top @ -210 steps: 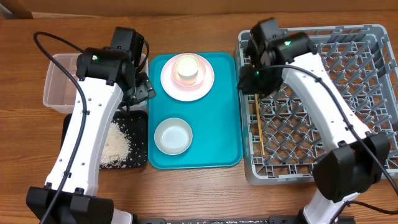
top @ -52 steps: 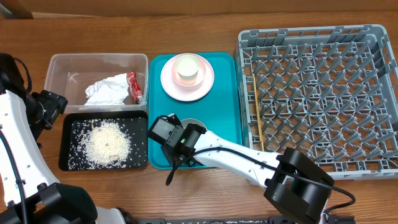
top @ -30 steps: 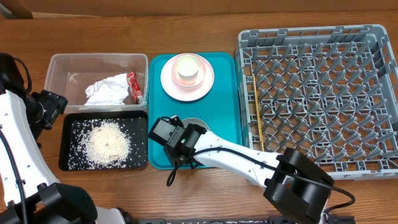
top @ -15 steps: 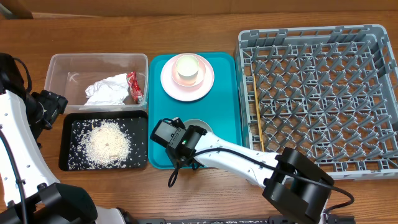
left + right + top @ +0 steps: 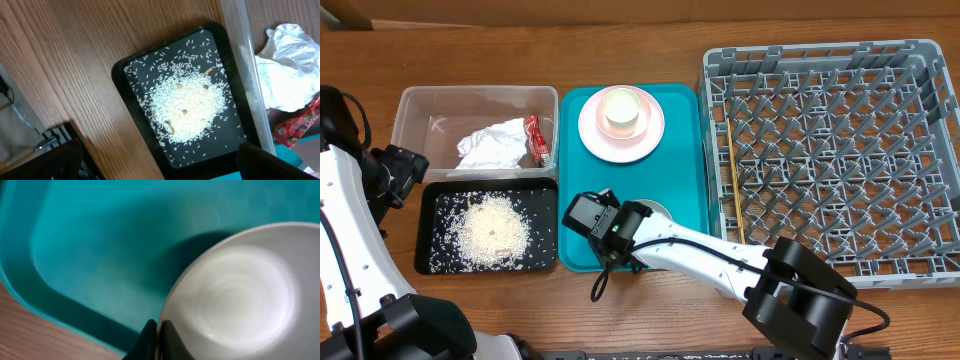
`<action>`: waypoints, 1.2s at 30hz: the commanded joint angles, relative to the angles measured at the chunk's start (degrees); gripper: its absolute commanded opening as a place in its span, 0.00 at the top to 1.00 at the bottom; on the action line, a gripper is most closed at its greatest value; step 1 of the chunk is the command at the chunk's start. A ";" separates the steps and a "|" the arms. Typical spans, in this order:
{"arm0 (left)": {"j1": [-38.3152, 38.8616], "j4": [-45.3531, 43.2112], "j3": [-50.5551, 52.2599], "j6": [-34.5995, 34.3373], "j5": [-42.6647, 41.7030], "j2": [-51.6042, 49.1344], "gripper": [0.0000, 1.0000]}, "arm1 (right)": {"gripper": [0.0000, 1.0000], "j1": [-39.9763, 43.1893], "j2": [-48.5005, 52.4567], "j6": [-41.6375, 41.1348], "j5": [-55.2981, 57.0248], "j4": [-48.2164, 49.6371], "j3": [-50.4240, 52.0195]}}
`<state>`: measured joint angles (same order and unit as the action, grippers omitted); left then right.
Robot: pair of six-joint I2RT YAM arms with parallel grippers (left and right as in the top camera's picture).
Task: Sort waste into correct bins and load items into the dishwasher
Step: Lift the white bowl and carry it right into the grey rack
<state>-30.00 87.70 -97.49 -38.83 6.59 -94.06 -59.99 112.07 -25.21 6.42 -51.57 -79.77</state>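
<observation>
Wooden table (image 5: 620, 50) is filling the overhead view, and a teal tray (image 5: 680, 170) is lying at its middle. The right gripper (image 5: 157, 335) is reaching down to the tray's near end, and its two fingers are pinching shut on the rim of a white bowl (image 5: 245, 295), which is sitting upright on the tray floor close to the middle of the near end. At the tray's far end a pale pink plate (image 5: 590, 125) is carrying a small cup (image 5: 622, 110).

Left of the tray, a clear tub (image 5: 415, 120) is holding a crumpled white napkin (image 5: 492, 143) and a red wrapper (image 5: 533, 140). Just in front of it, a black tray (image 5: 430, 255) is holding a heap of rice (image 5: 492, 228) with scattered grains around it. The left gripper (image 5: 160, 160) is hanging above this black tray with its fingers spread wide and nothing between them.

To the right, a large grey dish rack (image 5: 840, 150) is standing, with chopsticks (image 5: 735, 190) lying along its left side.
</observation>
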 commanded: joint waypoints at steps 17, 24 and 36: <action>0.79 0.02 -1.36 -0.59 -0.22 0.70 0.00 | 0.96 12.87 -25.27 2.36 -21.57 -11.10 -11.37; 1.20 0.04 -1.36 -0.59 -0.22 0.68 0.00 | 0.96 28.63 -34.71 10.86 -50.21 -11.89 -11.32; 1.16 0.04 -1.36 -0.59 -0.22 0.68 0.00 | 0.96 55.28 -37.38 26.32 -76.46 -19.30 -4.26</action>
<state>-29.23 87.70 -97.49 -38.83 6.61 -94.06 -8.58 75.16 -5.63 -57.06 -70.63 -87.42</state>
